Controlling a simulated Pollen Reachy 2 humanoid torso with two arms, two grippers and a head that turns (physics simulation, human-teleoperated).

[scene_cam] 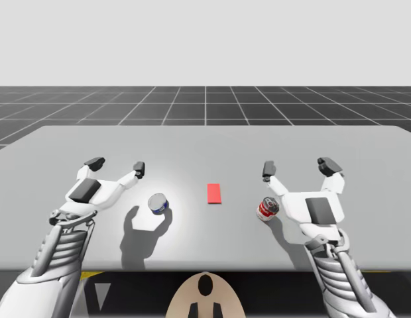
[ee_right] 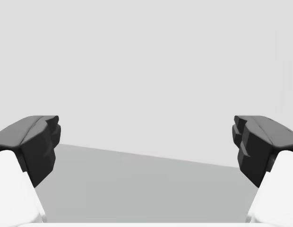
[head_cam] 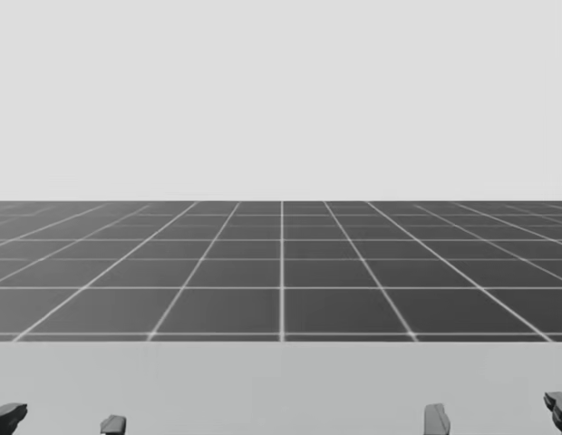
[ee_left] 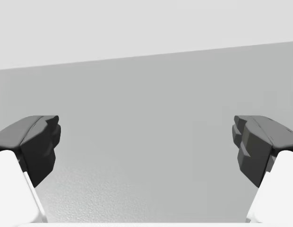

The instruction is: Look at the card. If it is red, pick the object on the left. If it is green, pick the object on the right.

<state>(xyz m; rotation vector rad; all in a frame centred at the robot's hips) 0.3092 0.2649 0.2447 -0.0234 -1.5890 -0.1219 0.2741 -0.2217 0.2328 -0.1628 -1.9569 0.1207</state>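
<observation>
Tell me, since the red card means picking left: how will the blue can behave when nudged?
The blue can seems to stand upright, so a nudge would probably slide or tip it. Its curved wall may slip in my left gripper.

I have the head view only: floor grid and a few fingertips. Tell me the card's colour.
Observer: In the high view, the flat rectangular card on the grey table is red.
Operator: Name the object on its left.
Observer: A blue cylindrical can stands left of the card.
Operator: Report my left gripper.
Observer: The left gripper is open, with nothing between its fingers, and sits apart from the blue can.
</observation>
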